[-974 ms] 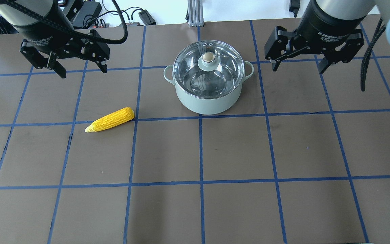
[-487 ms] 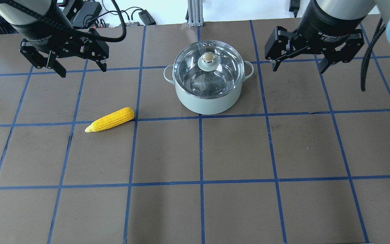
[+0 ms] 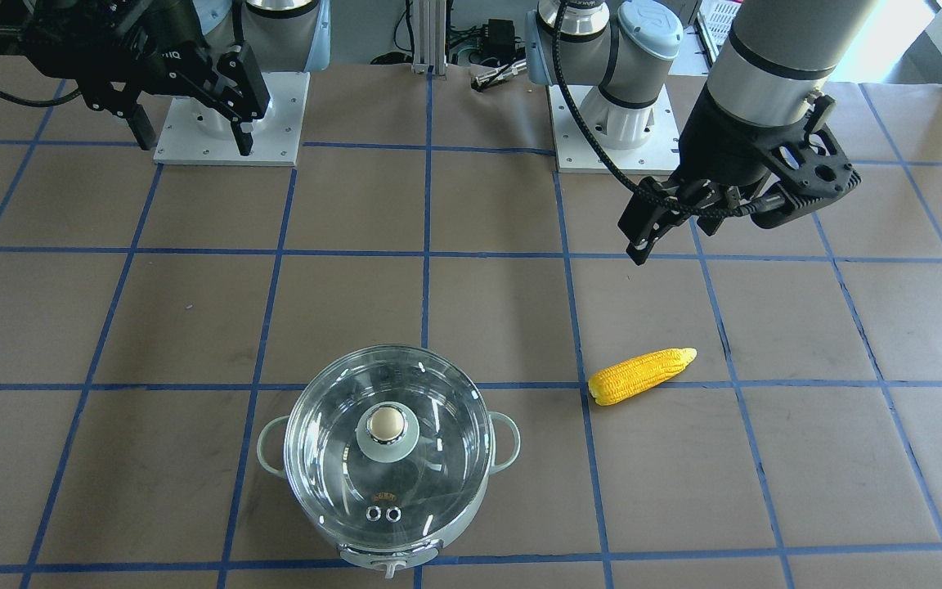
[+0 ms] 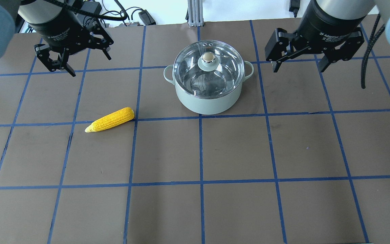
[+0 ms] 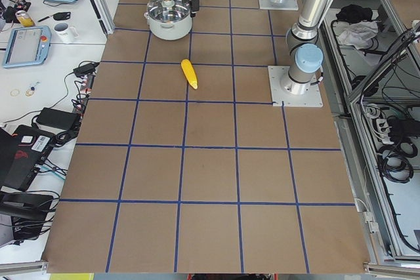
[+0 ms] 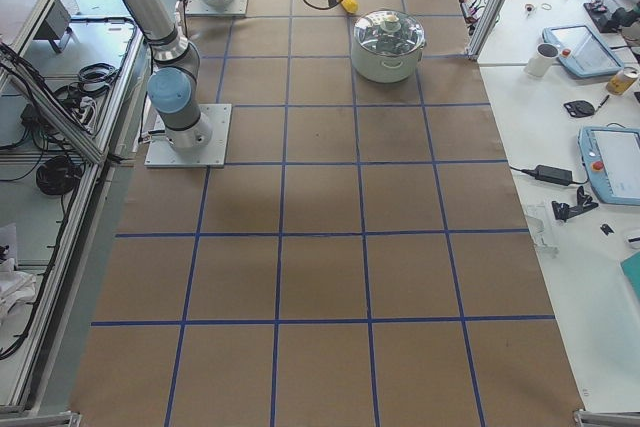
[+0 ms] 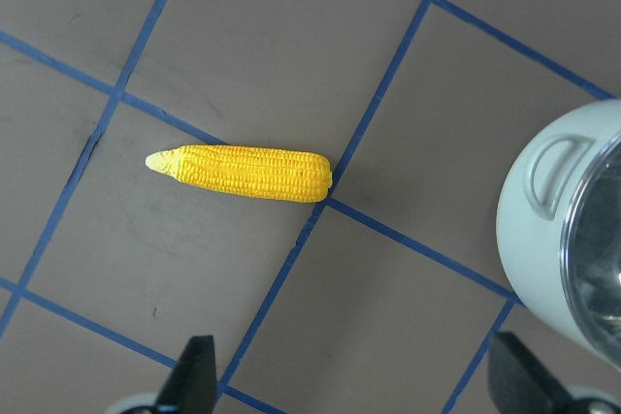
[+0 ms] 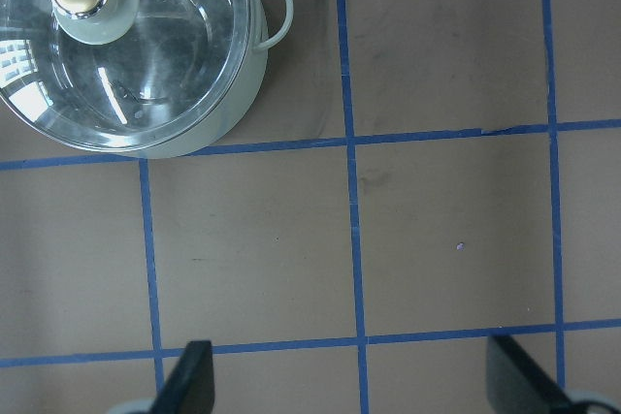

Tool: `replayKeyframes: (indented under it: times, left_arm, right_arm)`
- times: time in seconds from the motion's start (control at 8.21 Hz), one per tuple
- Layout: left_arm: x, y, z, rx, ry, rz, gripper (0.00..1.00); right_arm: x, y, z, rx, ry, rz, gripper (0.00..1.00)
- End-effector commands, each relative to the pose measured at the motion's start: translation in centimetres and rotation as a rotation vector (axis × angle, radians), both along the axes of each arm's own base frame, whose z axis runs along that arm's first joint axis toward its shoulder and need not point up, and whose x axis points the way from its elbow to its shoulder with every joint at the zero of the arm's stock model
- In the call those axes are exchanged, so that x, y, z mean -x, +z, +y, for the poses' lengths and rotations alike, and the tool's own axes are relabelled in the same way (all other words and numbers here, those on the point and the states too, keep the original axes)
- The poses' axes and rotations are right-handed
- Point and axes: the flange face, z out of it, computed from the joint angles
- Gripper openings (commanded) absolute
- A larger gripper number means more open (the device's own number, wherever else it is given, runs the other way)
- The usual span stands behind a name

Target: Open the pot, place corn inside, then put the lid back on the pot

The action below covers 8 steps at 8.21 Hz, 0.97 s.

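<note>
The mint-green pot (image 4: 208,100) stands at the back middle of the table with the clear glass lid (image 4: 222,66) on it, beige knob up. The yellow corn (image 4: 110,119) lies on the table to the pot's front left, tapered tip pointing left. My left gripper (image 4: 90,65) is open and empty, hovering behind the corn; its wrist view shows the corn (image 7: 247,173) and the pot's edge (image 7: 543,230). My right gripper (image 4: 299,69) is open and empty, hovering right of the pot; its wrist view shows the lid (image 8: 165,65).
The table is brown paper with a blue tape grid (image 4: 200,149). Cables and power bricks (image 4: 90,13) lie past the back edge. The two arm bases (image 3: 230,123) stand on plates at the robot's side.
My left gripper has swung right and turned, now closer above the corn's side of the table. The right gripper, pot, lid and corn have not moved.
</note>
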Motion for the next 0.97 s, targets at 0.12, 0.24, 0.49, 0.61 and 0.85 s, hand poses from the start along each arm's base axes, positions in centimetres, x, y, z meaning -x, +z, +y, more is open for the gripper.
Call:
replayKeyframes:
  times: [0.12,0.24,0.49,0.61,0.85]
  left_arm:
    - [-0.1,-6.9,0.6,-0.124,0.617,0.005,1.00]
    - [-0.6,-8.9,1.0,-0.164,0.712,-0.010,1.00]
    - [-2.1,-9.9,0.3,-0.165,0.832,-0.011,1.00]
    - [-4.4,-10.7,-0.5,-0.175,0.953,-0.002,1.00]
    - [-7.7,-12.3,-1.6,-0.202,1.183,-0.008,1.00]
  right_arm:
    - [-0.4,-1.3,-3.4,0.002,-0.006,-0.040,1.00]
    - [-0.6,-0.8,-6.7,0.016,-0.024,-0.042,1.00]
    - [-4.3,-4.1,-13.6,0.056,-0.025,-0.052,1.00]
    - [-8.5,-8.3,-15.6,0.044,-0.005,-0.060,1.00]
    - [-14.1,-12.1,-17.0,0.074,-0.032,-0.071,1.00]
